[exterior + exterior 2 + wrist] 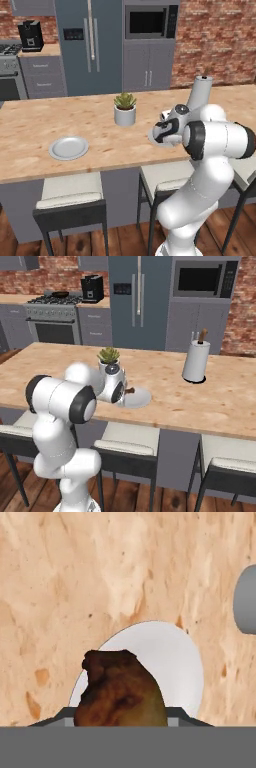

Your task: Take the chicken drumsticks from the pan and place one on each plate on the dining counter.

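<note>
My gripper [126,391] is shut on a reddish-brown chicken drumstick [121,692], held just above a light-grey plate [172,657] on the dining counter [45,120]. In the right base view the drumstick's thin bone [131,390] pokes out over that plate [140,400]. From the left base view my arm covers most of this plate [151,136]. A second plate [68,148] lies empty further left on the counter. The dark pan [60,294] sits on the stove far behind; what it holds cannot be made out.
A potted plant [125,109] stands just behind the nearer plate and a paper towel holder [196,361] to its right. Grey-cushioned stools [70,192] line the counter's near side. The fridge and microwave cabinets stand behind.
</note>
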Available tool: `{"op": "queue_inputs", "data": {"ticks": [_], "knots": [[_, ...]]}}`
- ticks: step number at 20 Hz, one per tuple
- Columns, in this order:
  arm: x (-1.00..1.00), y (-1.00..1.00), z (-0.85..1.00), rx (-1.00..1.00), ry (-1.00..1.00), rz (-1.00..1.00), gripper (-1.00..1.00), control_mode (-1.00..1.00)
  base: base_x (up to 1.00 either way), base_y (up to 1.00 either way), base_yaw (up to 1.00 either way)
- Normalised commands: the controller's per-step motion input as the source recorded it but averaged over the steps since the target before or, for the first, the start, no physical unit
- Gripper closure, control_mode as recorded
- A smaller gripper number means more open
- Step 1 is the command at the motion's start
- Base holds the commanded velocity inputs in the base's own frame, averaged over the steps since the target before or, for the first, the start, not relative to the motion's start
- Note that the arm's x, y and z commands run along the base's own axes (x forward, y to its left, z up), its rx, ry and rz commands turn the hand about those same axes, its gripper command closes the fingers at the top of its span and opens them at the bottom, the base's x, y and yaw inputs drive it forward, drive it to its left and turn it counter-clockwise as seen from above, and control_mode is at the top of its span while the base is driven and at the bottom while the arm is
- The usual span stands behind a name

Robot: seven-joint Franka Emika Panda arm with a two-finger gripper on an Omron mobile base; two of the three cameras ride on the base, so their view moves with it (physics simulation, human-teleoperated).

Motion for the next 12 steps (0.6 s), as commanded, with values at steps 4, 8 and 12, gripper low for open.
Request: {"op": "queue_inputs", "data": {"ticks": [4, 8, 12], "knots": [[0.33, -0.06, -0.61, -0.10, -0.01, 0.08, 1.00, -1.00, 0.00, 0.00, 0.00], [0.41, -0.18, -0.39, -0.04, 0.00, 0.08, 1.00, -1.00, 0.00, 0.00, 0.00], [0.48, -0.27, -0.11, 0.00, 0.00, 0.08, 1.00, -1.00, 0.00, 0.00, 0.00]]}}
